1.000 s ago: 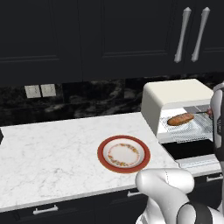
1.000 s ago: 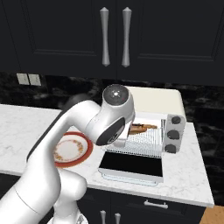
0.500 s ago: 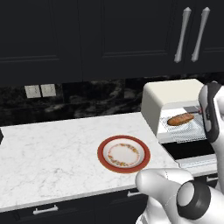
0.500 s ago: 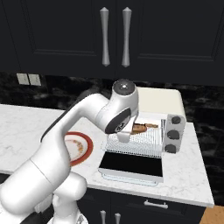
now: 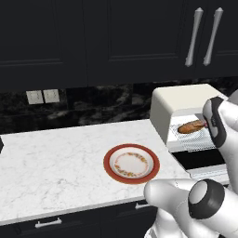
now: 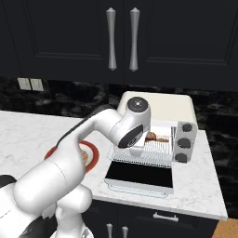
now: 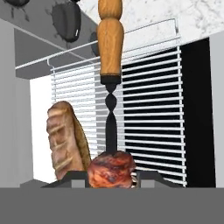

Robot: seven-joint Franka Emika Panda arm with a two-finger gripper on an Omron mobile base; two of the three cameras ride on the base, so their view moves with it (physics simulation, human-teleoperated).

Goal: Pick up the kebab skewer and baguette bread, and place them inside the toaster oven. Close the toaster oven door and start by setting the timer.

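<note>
Reddish-brown meat of the kebab skewer (image 7: 111, 168) clamped between the pincer (image 7: 111, 176) tips, dark stem and wooden handle reaching out over the wire rack (image 7: 148, 113) of the toaster oven (image 6: 160, 111). Baguette bread (image 7: 65, 140) lying on that rack just beside the skewer. Toaster oven door (image 6: 139, 175) folded down flat, glass facing up. Red-rimmed plate (image 5: 132, 163) bare on the white marble worktop (image 5: 56, 162), left of the oven
</note>
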